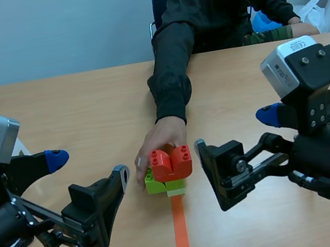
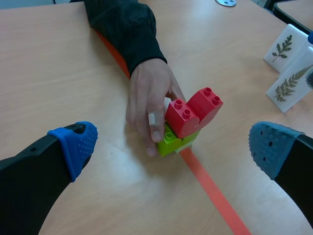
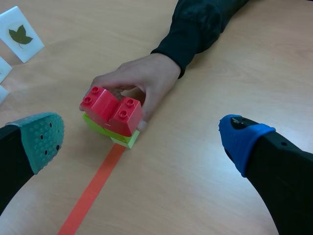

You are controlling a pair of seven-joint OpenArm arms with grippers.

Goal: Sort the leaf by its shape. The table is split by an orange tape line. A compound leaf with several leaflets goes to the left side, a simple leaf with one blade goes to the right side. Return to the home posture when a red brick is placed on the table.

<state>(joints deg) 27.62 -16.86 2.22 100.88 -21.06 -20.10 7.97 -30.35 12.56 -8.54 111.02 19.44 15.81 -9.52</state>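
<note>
1 red brick (image 1: pixel 172 162) down on the table: the home signal, by the look of it.
Sits on top of a lime-green brick (image 1: pixel 155 184), right at the far end of the orange tape line (image 1: pixel 181 236), between the left gripper (image 1: pixel 88 164) and the right gripper (image 1: pixel 235 130). Clasped from behind by a person's hand (image 1: pixel 156 143), fingers curled around the stack, not let go yet. Chunky, glossy, 2 studded humps with a dip between (heart-like from the wrist views). Both sets of fingers spread wide, holding nothing, well short of the brick. Seems done with sorting: 2 fern-type leaf cards (image 2: pixel 292 84) standing well off to 1 side, 1 single-blade leaf card (image 3: pixel 20 34) off to the other. Left to do, judging from this: pull both arms back to the home posture.
</note>
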